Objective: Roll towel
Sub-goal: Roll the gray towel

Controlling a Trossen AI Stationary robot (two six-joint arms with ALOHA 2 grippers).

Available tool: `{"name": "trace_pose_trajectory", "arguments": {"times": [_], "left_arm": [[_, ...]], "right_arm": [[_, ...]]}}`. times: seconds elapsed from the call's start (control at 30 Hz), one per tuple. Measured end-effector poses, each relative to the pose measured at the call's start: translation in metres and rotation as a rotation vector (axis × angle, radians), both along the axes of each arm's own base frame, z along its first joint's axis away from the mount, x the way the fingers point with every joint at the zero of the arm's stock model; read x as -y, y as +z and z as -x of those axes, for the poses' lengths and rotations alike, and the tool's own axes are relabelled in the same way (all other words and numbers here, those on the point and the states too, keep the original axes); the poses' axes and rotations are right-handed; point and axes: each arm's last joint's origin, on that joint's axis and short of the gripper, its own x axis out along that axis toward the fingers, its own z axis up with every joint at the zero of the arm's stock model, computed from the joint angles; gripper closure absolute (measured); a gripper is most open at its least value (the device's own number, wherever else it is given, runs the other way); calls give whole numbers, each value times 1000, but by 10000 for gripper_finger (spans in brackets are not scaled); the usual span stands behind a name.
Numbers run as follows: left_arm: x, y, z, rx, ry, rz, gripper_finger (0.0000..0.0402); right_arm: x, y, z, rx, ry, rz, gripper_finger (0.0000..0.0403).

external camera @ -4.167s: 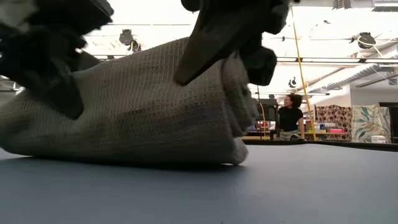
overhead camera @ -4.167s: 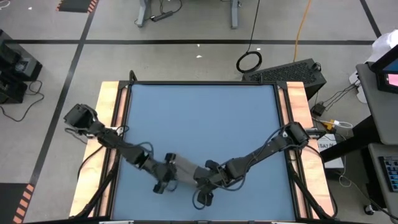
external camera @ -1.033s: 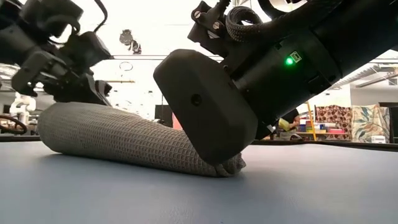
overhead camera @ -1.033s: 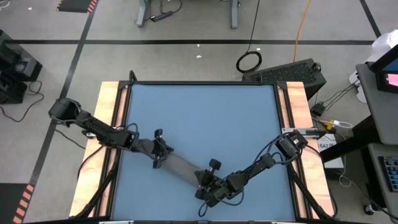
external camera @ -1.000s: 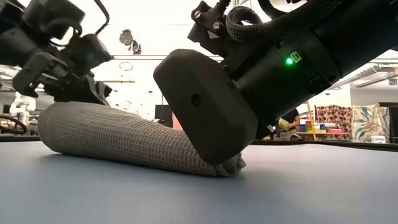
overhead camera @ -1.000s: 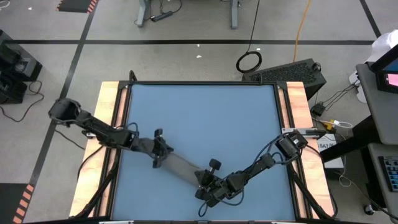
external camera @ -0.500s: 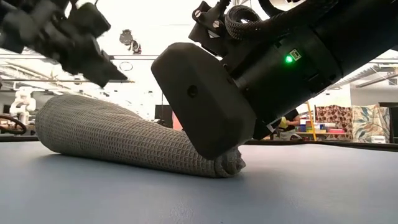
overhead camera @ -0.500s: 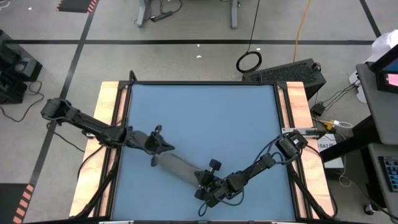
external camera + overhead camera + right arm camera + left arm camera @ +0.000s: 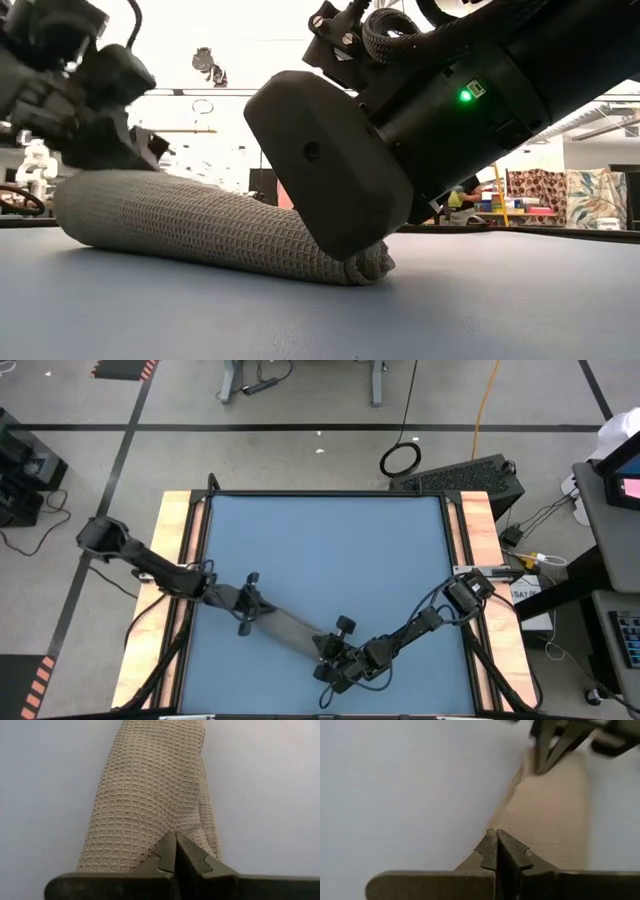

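The towel [image 9: 290,628] is a grey-beige waffle-weave cloth, rolled into a long roll. It lies slantwise on the blue tabletop [image 9: 330,540] near the front edge, and also shows in the low view [image 9: 200,225]. My left gripper [image 9: 248,610] is shut at the roll's left end. My right gripper [image 9: 333,655] is shut at the roll's right end. The tag is not visible. My left gripper sets its shut fingers [image 9: 490,847] on top of the roll's left end [image 9: 530,835], slanting down from the table's left along the roll. The roll lies flat on the table. My right gripper presses its shut fingers [image 9: 167,851] down on the roll's right end [image 9: 150,835], slanting from the table's right along the roll. That end [image 9: 365,265] is squashed under the gripper and lies on the table.
Wooden rails [image 9: 180,560] run along the table's left and right sides. The far half of the blue top is bare. My right gripper shows far off in the left wrist view [image 9: 560,740]. A person [image 9: 462,195] is in the room behind.
My left gripper has lifted off the roll's left end, swung up and toward the table's left, then come back down onto that end. The roll has stayed on the table under my right gripper, which has moved down.
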Motion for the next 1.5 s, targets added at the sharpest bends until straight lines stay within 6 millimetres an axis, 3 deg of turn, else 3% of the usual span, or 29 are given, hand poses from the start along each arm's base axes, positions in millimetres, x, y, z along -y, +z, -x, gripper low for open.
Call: {"name": "trace_pose_trajectory", "arguments": {"times": [0.3, 0.57, 1.17, 1.4, 1.5], "left_arm": [[-5, -31, 0, -155, 95, -13, 398], [-4, -43, -5, -156, 137, -12, 398], [6, 22, 5, 179, 9, 113, 398], [17, 30, 7, 263, -83, 85, 398], [21, 24, 7, 231, -114, 79, 398]], "right_arm": [[-1, 2, 1, -5, 11, 5, 403], [-2, 25, 3, -9, 68, 14, 403], [5, 14, 1, -30, 9, -47, 403], [5, 14, 1, -28, 7, -49, 403], [5, 14, 1, -28, 7, -49, 403]]}}
